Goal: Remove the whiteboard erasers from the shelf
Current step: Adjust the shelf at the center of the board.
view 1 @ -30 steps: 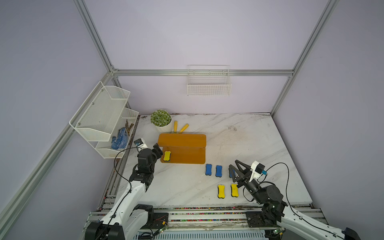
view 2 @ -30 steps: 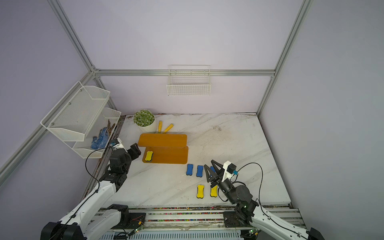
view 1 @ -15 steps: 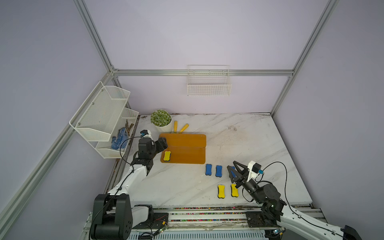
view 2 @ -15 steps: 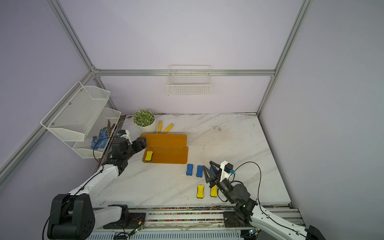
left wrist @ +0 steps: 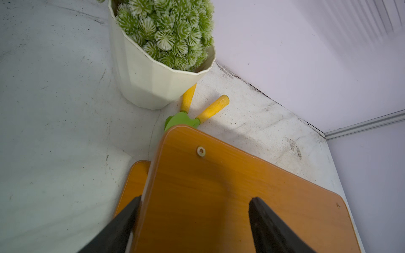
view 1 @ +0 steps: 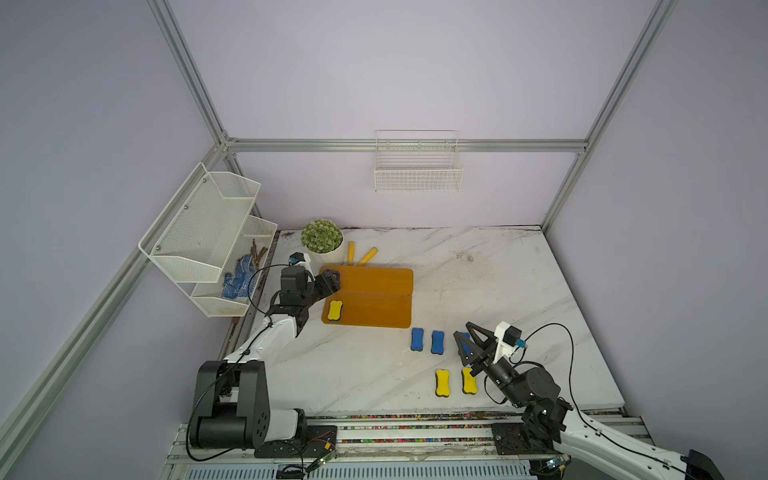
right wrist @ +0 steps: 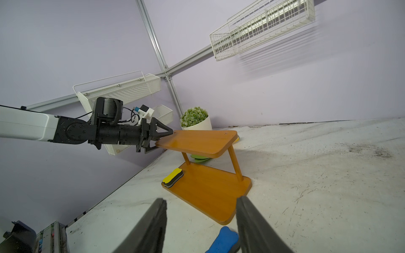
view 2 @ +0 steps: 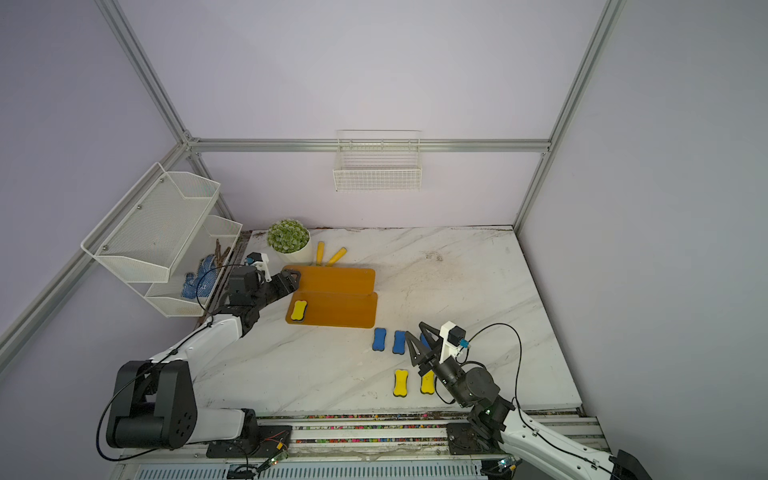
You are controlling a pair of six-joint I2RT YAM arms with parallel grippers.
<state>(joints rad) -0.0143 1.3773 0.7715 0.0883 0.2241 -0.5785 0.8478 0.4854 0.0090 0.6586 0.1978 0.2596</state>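
The orange-brown shelf point(view 1: 374, 301) point(view 2: 340, 309) stands at the table's left rear. One yellow eraser point(view 1: 335, 311) point(right wrist: 173, 177) lies on its lower tier, at the left end. My left gripper point(view 1: 332, 279) point(left wrist: 196, 198) is open and straddles the upper tier's left corner, one finger above the board and one below, as the right wrist view shows. Two blue erasers point(view 1: 417, 339) point(view 1: 437, 342) and two yellow erasers point(view 1: 443, 382) point(view 1: 468, 380) lie on the table. My right gripper point(view 1: 464, 330) point(right wrist: 201, 198) hangs open over a third blue eraser point(right wrist: 223, 242), holding nothing.
A potted plant point(view 1: 322, 237) and a yellow-handled tool point(view 1: 359, 254) sit right behind the shelf. A white mesh wall rack point(view 1: 208, 237) holding a blue glove hangs at the left. A white wire basket point(view 1: 417, 166) is fixed to the back wall.
My left gripper has moved away from the yellow eraser on the lower tier, rearward to the upper tier's left corner. The right gripper has barely shifted.
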